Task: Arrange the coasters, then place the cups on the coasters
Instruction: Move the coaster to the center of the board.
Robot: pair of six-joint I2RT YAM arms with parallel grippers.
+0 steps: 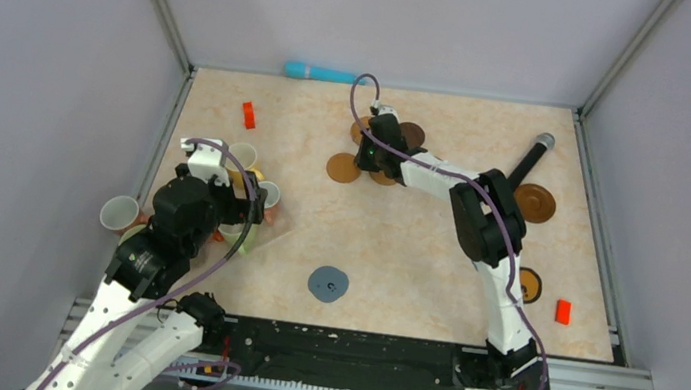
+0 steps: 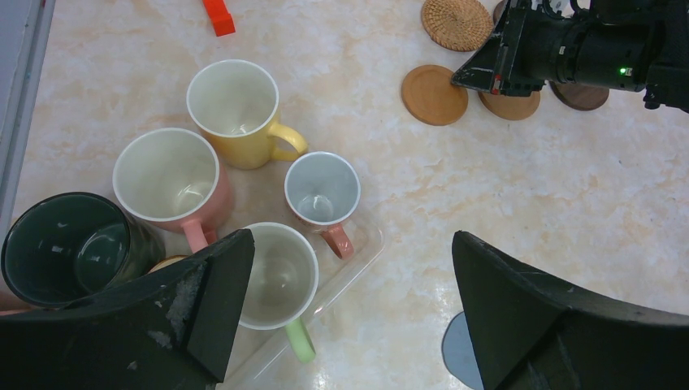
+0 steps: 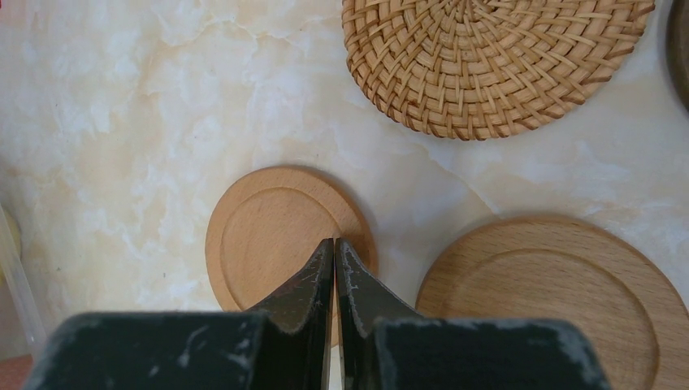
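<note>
Several cups cluster at the table's left: a yellow cup [image 2: 236, 110], a pink cup [image 2: 169, 180], a small pink-handled cup [image 2: 322, 191], a green-handled cup [image 2: 280, 276] and a dark cup [image 2: 61, 248]. My left gripper [image 2: 349, 317] hangs open above them, holding nothing. My right gripper [image 3: 334, 244] is shut and empty, its tips over the right part of a small wooden coaster [image 3: 260, 236]. Close by lie a larger wooden coaster [image 3: 561, 301] and a woven coaster [image 3: 487, 57]. A grey-blue coaster [image 1: 328, 284] lies front centre. A dark brown coaster [image 1: 534, 203] and a black-rimmed coaster [image 1: 530, 285] lie at the right.
A clear shallow tray [image 2: 357, 260] lies under some of the cups. Red blocks sit at the back left [image 1: 249, 115] and the front right [image 1: 563, 311]. A black microphone [image 1: 531, 156] lies at the back right, a blue handle-like object [image 1: 317, 72] along the back wall. One pale cup [image 1: 118, 214] lies just inside the left rail.
</note>
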